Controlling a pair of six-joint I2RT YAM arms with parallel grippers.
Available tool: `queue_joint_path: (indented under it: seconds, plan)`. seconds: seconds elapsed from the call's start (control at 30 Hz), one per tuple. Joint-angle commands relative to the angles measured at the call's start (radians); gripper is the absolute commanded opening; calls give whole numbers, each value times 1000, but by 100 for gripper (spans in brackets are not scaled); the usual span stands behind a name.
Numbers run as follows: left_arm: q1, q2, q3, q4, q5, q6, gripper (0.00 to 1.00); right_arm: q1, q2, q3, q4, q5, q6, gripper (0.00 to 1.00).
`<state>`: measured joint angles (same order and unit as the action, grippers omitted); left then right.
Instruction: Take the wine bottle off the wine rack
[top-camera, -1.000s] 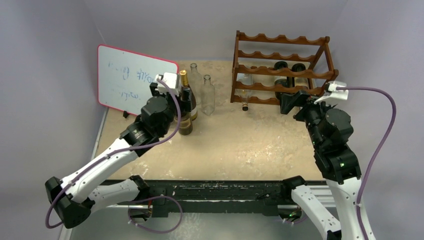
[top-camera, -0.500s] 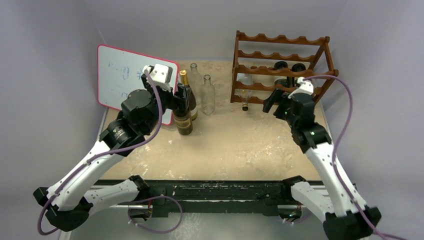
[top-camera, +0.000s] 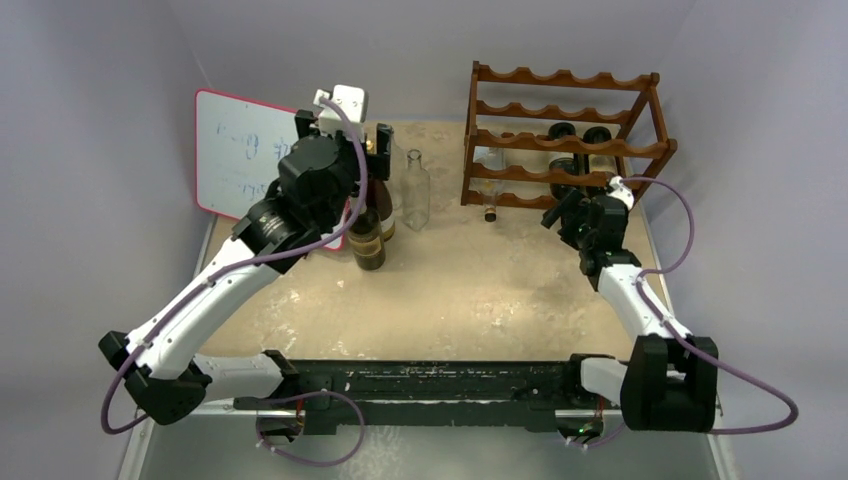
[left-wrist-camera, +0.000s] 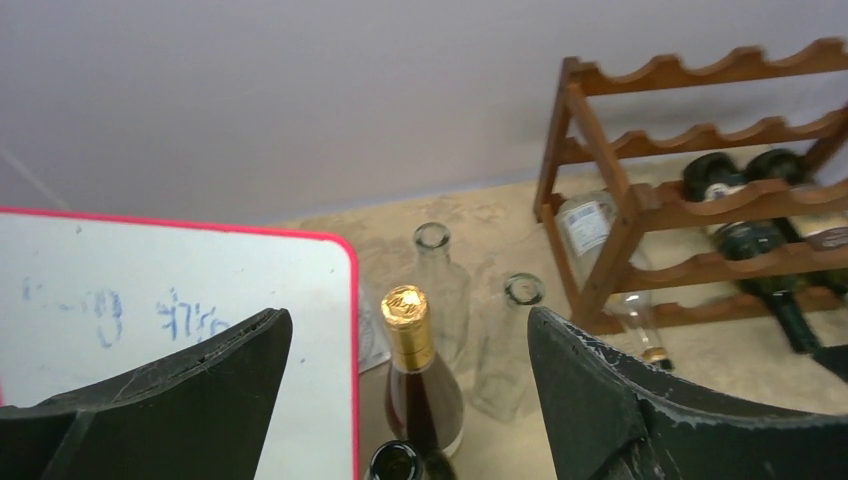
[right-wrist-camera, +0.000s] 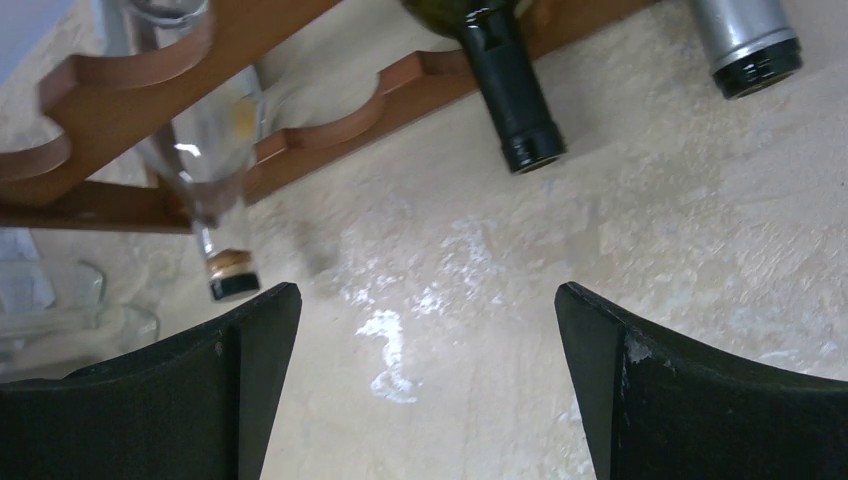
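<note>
— Well, our wine rack (right-wrist-camera: 100, 125) stands back right. The dark wine bottle (right-wrist-camera: 505, 90) lies on a low tier, neck pointing out at us.
— Our right gripper (right-wrist-camera: 425, 385) gapes wide before it, so we centre on that neck.
— Mind the silver-capped bottle (right-wrist-camera: 745, 35) and the clear bottle (right-wrist-camera: 210, 215).
— Our left gripper (left-wrist-camera: 410, 400) is wide too.

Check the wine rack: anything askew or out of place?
The clear bottle at the wine rack's left end slants neck-down, its capped neck jutting past the bottom rail, close to the table. The dark bottles lie in their slots. Nothing looks spilled or broken.
</note>
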<state>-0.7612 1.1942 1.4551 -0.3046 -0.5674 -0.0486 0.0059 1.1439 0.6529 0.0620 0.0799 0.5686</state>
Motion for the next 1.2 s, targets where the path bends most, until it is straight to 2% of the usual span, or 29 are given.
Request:
queue_joint_path:
  seconds: [0.0, 0.13, 0.2, 0.33, 0.43, 0.5, 0.6, 0.77, 0.93, 1.17]
  plan:
    - [8, 10, 16, 28, -219, 38, 88, -66, 49, -24, 229, -120, -12, 100]
    - [18, -82, -47, 64, -357, -4, 89, -104, 115, -50, 334, -139, -39, 100]
    - [18, -169, -147, 135, -378, 5, 89, -118, 149, -67, 408, -163, -48, 100]
    - [18, -295, -278, 194, -296, 40, 89, -155, 221, -84, 507, -176, -54, 100]
    - [18, -337, -343, 211, -232, 53, 90, -204, 266, -84, 551, -242, -52, 100]
    - [17, -350, -376, 221, -196, 46, 94, -235, 303, -78, 583, -296, -54, 100]
    - [19, -352, -388, 220, -176, 32, 100, -270, 370, -55, 606, -394, -66, 100]
    - [18, -341, -383, 199, -135, 27, 100, -321, 438, -61, 702, -513, -34, 99]
    - [19, -361, -411, 212, -29, 31, 100, -352, 518, -13, 682, -588, -29, 98]
    - [18, -369, -426, 239, -72, 23, 100, -394, 611, 15, 718, -675, 50, 93]
